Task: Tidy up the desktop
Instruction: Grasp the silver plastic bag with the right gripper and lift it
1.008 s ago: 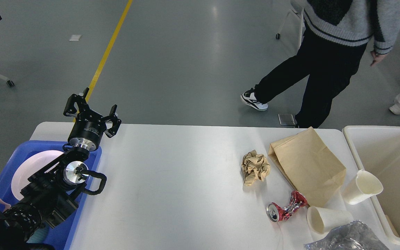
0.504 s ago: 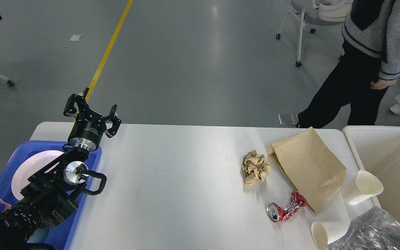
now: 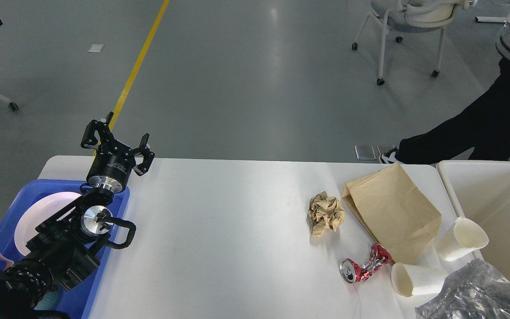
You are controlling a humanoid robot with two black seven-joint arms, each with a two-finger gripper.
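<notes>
Bench (image 3: 219, 230) fills the lower half of my view, mostly bare. At four o'clock litter remains: crumpled paper (image 3: 325, 213), paper bag (image 3: 392, 212), crushed can (image 3: 363, 265), two cups (image 3: 461, 239). Left pincer (image 3: 117, 144) at ten o'clock, fingers apart, empty. Right pincer unseen.

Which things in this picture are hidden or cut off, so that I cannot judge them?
Head view only:
- Right gripper: not in view.
- Plastic wrap: cut by the bottom edge.
- White plate in the blue tray: partly behind the left arm.
- Cream bin: cut by the right edge.
- Person: cut by the right edge.
</notes>
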